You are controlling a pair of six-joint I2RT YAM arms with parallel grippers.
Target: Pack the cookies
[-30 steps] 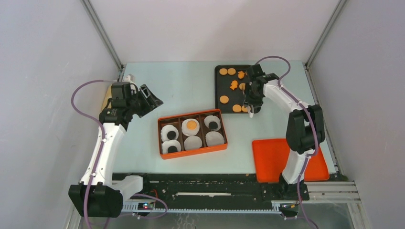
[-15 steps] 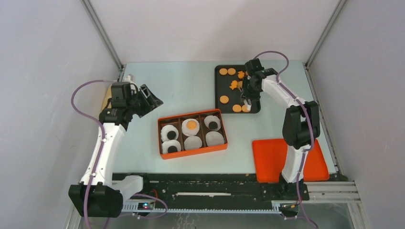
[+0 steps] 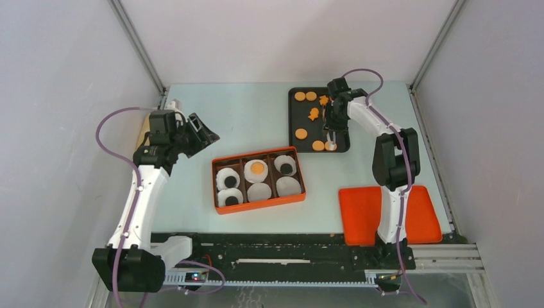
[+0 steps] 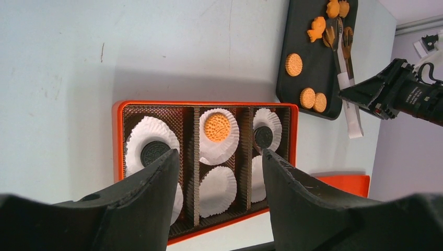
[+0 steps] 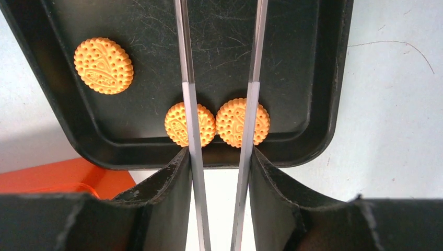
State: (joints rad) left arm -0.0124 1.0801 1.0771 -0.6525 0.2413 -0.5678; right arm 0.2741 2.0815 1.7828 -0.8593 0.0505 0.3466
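Observation:
Several round and fish-shaped orange cookies (image 3: 301, 133) lie on a black tray (image 3: 290, 122). My right gripper (image 3: 333, 123) hangs over the tray's right side, shut on a pair of silver tongs (image 5: 188, 78). The tong blades stand apart above two round cookies (image 5: 243, 122) at the tray's near edge, and their tips are over the tray near the fish-shaped cookies. The orange box (image 3: 256, 203) holds white liner cups, one with an orange cookie (image 3: 257, 169) and three with black cookies (image 3: 227, 179). My left gripper (image 3: 202, 135) is open and empty, left of the box, and looks down on it (image 4: 119, 136).
An orange lid (image 3: 365, 215) lies at the near right by the right arm's base. Two liner cups (image 3: 259, 191) in the box's near row hold nothing. Walls close in the table on the left, right and back.
My right gripper has moved with the tongs a little left and toward the far side, from the tray's near right corner further over the tray. The left arm has not moved.

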